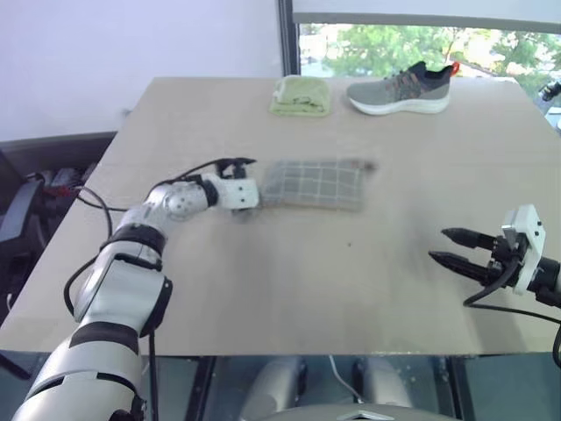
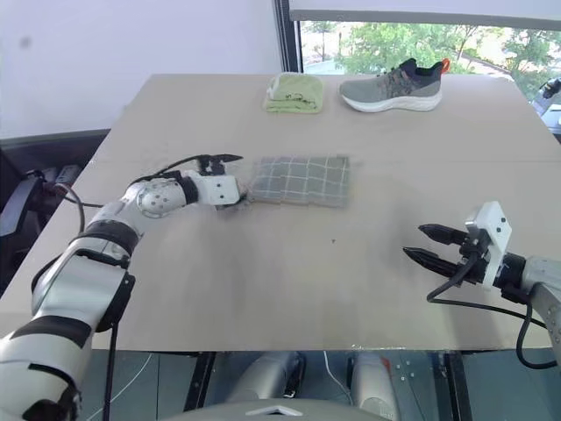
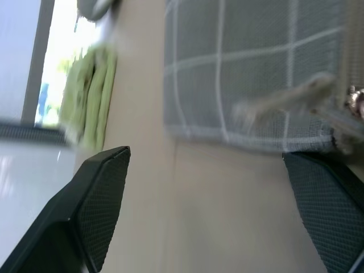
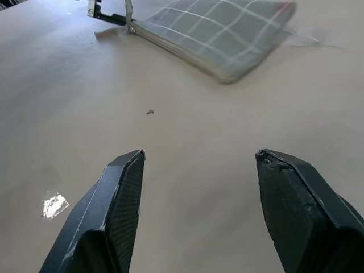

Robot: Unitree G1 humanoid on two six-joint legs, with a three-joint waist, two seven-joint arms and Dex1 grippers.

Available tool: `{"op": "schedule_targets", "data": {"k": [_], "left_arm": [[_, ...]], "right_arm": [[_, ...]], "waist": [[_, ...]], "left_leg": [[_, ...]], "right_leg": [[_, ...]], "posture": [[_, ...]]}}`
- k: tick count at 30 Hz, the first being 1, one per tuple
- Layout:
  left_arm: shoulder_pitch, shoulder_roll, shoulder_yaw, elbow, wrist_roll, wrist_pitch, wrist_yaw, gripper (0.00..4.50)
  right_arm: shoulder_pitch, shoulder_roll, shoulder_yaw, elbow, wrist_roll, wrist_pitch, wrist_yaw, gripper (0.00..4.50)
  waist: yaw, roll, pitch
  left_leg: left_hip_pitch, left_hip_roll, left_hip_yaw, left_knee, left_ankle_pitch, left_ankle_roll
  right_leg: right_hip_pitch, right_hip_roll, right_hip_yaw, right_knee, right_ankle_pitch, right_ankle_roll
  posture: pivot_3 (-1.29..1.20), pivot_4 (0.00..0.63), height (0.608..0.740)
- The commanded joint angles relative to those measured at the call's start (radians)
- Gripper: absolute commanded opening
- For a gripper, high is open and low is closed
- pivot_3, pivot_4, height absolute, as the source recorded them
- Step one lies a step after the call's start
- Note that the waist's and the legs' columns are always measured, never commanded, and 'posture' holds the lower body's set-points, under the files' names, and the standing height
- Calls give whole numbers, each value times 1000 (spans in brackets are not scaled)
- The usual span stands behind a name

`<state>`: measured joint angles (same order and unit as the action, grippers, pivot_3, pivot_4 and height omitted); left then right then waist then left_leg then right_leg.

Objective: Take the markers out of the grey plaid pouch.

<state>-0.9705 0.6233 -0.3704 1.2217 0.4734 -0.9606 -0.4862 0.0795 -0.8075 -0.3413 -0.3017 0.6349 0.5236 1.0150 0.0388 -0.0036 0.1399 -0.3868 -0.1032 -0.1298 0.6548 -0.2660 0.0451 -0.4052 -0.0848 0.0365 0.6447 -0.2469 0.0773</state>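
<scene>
Grey plaid pouch [image 1: 316,184] lies flat near the middle of the wooden table [image 1: 263,281], its long side running left to right. Left gripper [image 1: 248,180] sits at the pouch's left short end, fingers spread wide; in the left wrist view the two black fingers [image 3: 91,205] flank the pouch edge with bare table between them, and contact with the fabric cannot be confirmed. Right gripper [image 2: 425,244] is over the right side of the table, well apart from the pouch, fingers spread and holding nothing. A folded green cloth [image 1: 301,96] and a grey sneaker [image 1: 403,88] rest side by side at the far edge.
</scene>
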Motion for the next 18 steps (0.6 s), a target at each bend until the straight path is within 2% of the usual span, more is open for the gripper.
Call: {"op": "schedule_targets", "data": {"k": [1, 7, 12, 15, 18], "left_arm": [[64, 13, -20, -85, -81, -154, -173, 4463], [141, 12, -24, -170, -109, -159, -203, 4463], [139, 8, -53, -186, 31, -106, -50, 4463], [128, 41, -91, -192, 137, -99, 45, 4463], [137, 65, -61, -169, 62, -130, 1, 4463]], "right_arm": [[8, -16, -37, -33, 12, -4, -1, 3149], [-39, -12, 1, -5, 5, -13, 2, 3149], [-64, -15, 17, 14, -4, -17, 13, 3149], [-72, -9, 21, 14, -6, -18, 7, 3149], [-59, -6, 12, 1, -3, -17, 1, 3149]], "waist": [[-6, 0, 0], [-25, 0, 0], [-21, 0, 0], [-19, 0, 0], [-23, 0, 0]], "left_leg": [[-1, 0, 0, 0, 0, 0], [-4, 1, 1, 0, 0, 0], [-3, 1, 1, 1, 0, 0], [0, 1, 0, 2, 0, 0], [9, 1, 0, 2, -2, 4]], "right_leg": [[-1, -1, 0, 0, 0, 0], [-4, -1, 2, 0, 0, 0], [-4, 3, 1, 2, 0, 0], [-1, 3, 1, 2, 0, 0], [8, 3, 1, 2, 0, 0]], "posture": [[0, 150, 740], [0, 150, 740], [0, 150, 740], [0, 150, 740], [0, 150, 740]]}}
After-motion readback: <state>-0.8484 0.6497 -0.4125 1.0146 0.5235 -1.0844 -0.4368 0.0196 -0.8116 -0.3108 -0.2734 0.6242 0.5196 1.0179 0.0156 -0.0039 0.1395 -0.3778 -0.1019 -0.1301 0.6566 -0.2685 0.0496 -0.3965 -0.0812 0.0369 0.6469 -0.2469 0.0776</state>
